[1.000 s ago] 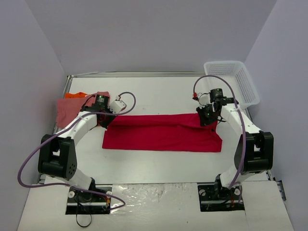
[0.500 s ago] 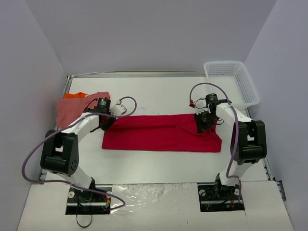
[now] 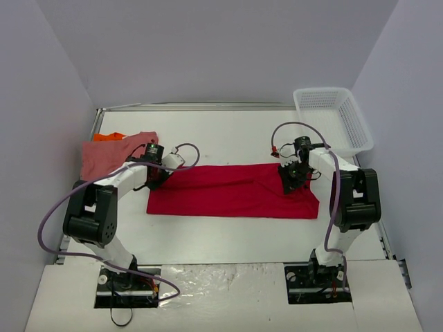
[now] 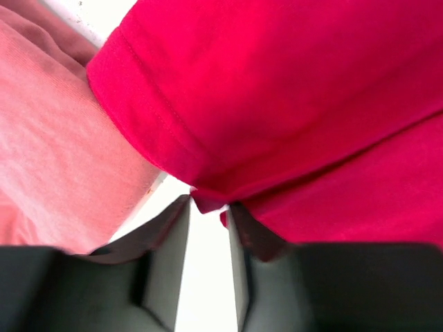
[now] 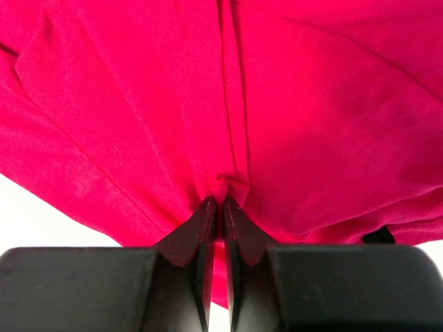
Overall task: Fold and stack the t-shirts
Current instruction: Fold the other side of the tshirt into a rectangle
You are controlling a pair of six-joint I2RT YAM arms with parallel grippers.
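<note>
Status: early, I'd say. The red shirt (image 3: 232, 190) lies mid-table (image 3: 228, 142) as a long flat band, apparently folded once lengthwise. The crosswise folds are not done. The pink shirt (image 3: 104, 155) lies in a flat, folded rectangle at the far left, with the orange shirt (image 3: 109, 137) peeking out behind it. Both look folded, and the pink one is stacked on the orange one.

Left gripper (image 4: 208, 206) is at the red shirt's left end, just beside the pink one. The jaws stand narrow, and a nub of hemmed edge is bunched between the tips. It looks pinched, but I can't confirm how firmly.

Right gripper (image 5: 216, 206) is on the band's right portion, near its far edge. The jaws are nearly together, clamping a small pleat of red cloth that puckers into the tips.
</note>
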